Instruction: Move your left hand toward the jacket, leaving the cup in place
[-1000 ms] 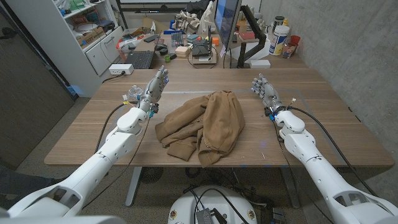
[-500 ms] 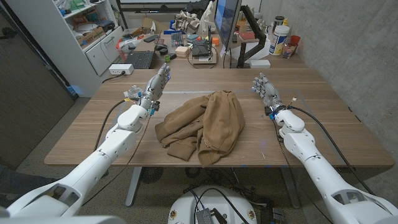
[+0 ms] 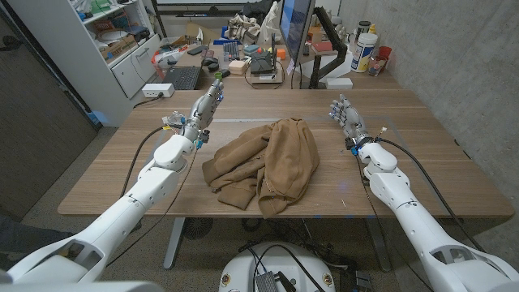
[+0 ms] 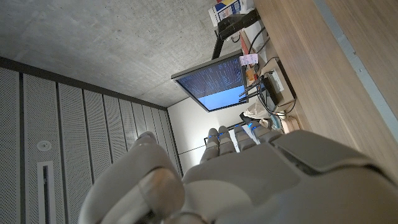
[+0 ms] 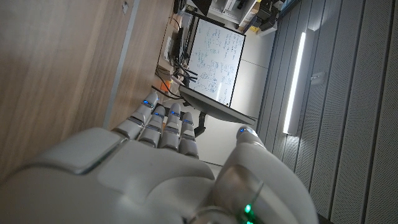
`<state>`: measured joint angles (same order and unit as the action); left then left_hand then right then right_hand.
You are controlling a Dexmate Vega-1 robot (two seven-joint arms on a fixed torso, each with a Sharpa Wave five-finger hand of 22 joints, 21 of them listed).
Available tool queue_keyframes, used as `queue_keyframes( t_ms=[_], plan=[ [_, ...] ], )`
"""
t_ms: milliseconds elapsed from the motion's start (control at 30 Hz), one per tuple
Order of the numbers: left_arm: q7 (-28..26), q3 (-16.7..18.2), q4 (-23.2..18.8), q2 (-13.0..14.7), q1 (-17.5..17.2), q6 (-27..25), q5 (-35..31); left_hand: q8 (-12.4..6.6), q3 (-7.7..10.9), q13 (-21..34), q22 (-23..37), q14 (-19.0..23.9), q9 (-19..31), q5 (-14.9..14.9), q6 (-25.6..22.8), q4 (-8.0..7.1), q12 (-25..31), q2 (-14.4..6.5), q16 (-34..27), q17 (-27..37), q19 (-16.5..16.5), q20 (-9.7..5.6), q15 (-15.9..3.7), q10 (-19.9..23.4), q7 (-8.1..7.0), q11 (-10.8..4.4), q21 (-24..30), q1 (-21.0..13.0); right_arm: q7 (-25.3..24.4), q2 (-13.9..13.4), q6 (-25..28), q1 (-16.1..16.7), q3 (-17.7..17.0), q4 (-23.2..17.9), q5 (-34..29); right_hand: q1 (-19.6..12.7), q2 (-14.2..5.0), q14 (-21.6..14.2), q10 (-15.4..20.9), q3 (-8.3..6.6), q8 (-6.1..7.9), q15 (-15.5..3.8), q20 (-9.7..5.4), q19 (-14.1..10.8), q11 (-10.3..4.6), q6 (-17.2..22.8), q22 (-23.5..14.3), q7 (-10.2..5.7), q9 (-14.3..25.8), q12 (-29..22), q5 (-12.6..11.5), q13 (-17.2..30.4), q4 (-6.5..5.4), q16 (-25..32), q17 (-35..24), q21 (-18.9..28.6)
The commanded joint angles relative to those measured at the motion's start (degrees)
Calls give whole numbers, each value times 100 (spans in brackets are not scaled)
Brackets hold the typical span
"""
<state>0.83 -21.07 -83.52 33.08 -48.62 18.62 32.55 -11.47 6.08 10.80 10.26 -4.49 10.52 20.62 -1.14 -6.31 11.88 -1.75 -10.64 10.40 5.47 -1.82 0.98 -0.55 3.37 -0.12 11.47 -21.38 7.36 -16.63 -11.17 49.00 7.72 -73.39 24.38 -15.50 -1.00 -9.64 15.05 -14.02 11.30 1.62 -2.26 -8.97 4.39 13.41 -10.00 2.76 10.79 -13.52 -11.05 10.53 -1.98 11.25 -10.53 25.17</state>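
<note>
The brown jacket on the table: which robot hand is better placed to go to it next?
Probably the left hand. It holds nothing and is raised beside the jacket, so it looks free to move over. The right hand, also open, looks about as near, but the task calls for the left.

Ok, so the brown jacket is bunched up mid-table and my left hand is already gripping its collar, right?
Not quite. The brown jacket is bunched up mid-table, but the left hand grips nothing: in the head view it hangs over bare wooden table off the jacket's far left corner, apart from the cloth, fingers out straight.
</note>
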Motion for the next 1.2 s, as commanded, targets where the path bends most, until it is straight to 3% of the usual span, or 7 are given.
queue_keyframes(
  t_ms=[33, 733, 1200],
  plan=[
    [-268, 47, -307, 114, -159, 123, -321, -21, 10, 14, 16, 13, 18, 51, -26, 32, 23, -3, -40, 16, 40, -26, -31, -18, -17, -24, 2, -80, 21, 69, -90, -60, -32, 114, -4, -13, -22, -34, 54, -4, 22, 5, 4, -45, -17, 39, -13, -7, 14, 13, -31, 15, 32, 23, -21, -36],
    [-894, 79, -811, 276, -373, 118, -1063, -24, -6, 15, 16, 51, 19, 52, -61, 52, 29, -14, -41, 15, 40, -5, -38, 29, -28, -27, 7, -119, 52, 104, -83, -89, -27, 78, 4, -10, -35, -87, 130, 3, 39, -32, -27, -76, -43, 106, -16, -31, 14, 3, -30, 16, 49, 25, -18, -91],
    [-1768, 15, -1428, 486, -493, -363, -2328, -33, -18, 15, 16, 121, 20, 53, -105, 65, 48, -23, -56, 15, 32, 26, -11, 103, -65, -16, 13, -147, 153, 149, -141, -114, -60, 136, 91, -11, -41, -86, 137, 5, 32, -33, -31, -84, -39, 107, -17, -34, 14, 10, -29, 16, 58, 16, -17, -121]
  ],
)
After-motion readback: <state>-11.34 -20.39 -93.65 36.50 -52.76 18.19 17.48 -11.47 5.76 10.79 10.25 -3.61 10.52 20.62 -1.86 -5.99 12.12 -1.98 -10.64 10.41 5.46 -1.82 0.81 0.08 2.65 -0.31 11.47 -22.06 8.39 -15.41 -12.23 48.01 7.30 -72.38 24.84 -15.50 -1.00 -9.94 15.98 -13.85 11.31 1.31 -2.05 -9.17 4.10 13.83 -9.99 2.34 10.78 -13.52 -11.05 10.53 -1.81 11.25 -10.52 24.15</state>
